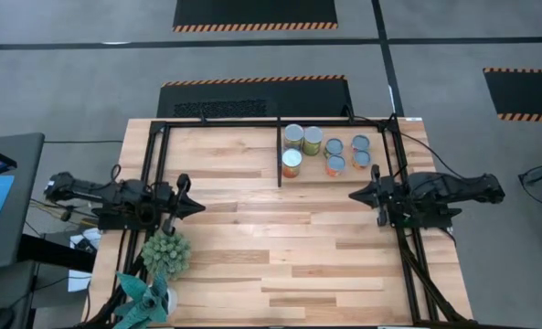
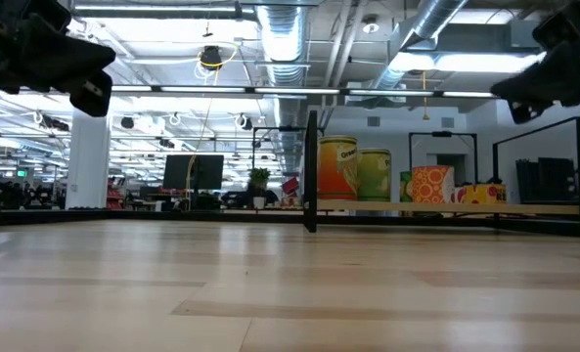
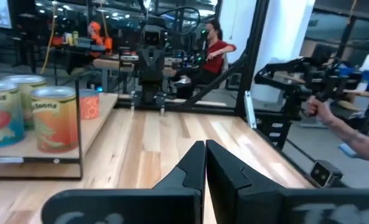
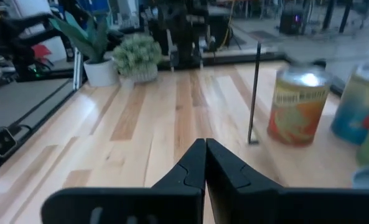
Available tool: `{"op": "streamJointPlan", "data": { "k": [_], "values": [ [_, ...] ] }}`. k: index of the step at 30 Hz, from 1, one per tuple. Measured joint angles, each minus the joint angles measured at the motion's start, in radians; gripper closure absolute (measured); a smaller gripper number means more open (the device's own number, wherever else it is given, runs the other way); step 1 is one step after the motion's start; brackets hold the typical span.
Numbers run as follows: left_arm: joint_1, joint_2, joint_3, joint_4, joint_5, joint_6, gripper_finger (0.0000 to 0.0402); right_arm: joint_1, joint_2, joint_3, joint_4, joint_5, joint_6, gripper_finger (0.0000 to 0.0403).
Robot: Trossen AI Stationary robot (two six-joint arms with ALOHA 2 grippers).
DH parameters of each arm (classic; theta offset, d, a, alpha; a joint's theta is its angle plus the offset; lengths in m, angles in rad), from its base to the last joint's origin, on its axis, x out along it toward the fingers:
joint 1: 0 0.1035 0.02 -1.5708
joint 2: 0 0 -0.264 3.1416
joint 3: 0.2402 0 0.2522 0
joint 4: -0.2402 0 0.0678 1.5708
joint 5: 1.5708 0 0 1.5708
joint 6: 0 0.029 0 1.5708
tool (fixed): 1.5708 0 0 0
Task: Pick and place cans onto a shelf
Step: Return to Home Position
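Note:
Several cans (image 1: 313,140) stand upright on their bases on the wood at the far side of the table, inside the right half of the shelf (image 1: 217,123), a black thin-barred frame with a divider bar (image 1: 280,151). The low view shows the cans (image 2: 338,168) beyond the divider. My left gripper (image 1: 200,206) hovers shut at the table's left side, pointing right, level and clear of everything. My right gripper (image 1: 353,195) hovers shut at the right side, pointing left, nearer than the cans. An orange-labelled can (image 4: 299,106) shows in the right wrist view, and other cans (image 3: 53,118) in the left wrist view.
Two potted plants (image 1: 165,253) (image 1: 147,297) stand at the near left corner. The shelf's side bars (image 1: 403,228) run along the table's left and right sides. Bare wood (image 1: 280,238) lies between the grippers. Beyond the table are a person's hand (image 3: 324,109) and a seated person (image 3: 215,50).

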Motion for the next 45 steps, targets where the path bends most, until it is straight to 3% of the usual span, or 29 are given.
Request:
{"op": "streamJointPlan", "data": {
  "k": [5, 18, 45],
  "values": [
    [-0.035, 0.0, 0.0, -0.02, -0.062, -0.004, 0.0401, 0.0, 0.0, -0.044, 0.032, 0.001, 0.045, 0.0372],
    [-0.091, -0.001, 0.0, -0.044, -0.063, 0.003, 0.0401, 0.003, 0.0, -0.091, 0.102, 0.0, 0.005, 0.037],
    [-0.092, -0.017, 0.0, -0.054, -0.053, 0.0, 0.0402, 0.003, 0.0, -0.094, 0.103, 0.005, 0.03, 0.037]
  ]
}}
